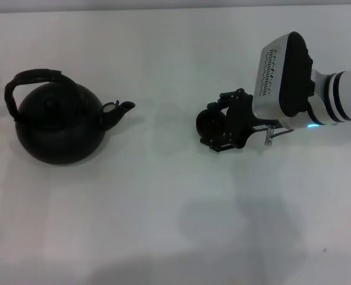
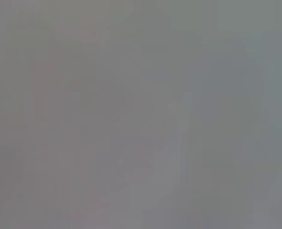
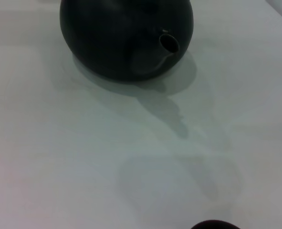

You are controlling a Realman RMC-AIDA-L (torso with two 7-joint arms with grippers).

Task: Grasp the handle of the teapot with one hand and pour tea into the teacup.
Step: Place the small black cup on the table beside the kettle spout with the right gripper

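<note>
Keep the right gripper [image 1: 214, 126], jaws seemingly closed around the teacup [image 1: 209, 122], level while facing the teapot [image 1: 61, 123] spout.

no legible writing, label, brand or number appears anywhere. the only marking is a band of small dark zigzag figures on the white, boxy wrist housing of the right arm [image 1: 277, 70] (too small to read), and a small blue light glows at its lower edge.

My white table [image 1: 163, 225], black teapot [image 1: 59, 130] standing on its left side, small dark teacup [image 1: 209, 123] to the right, well apart.
</note>
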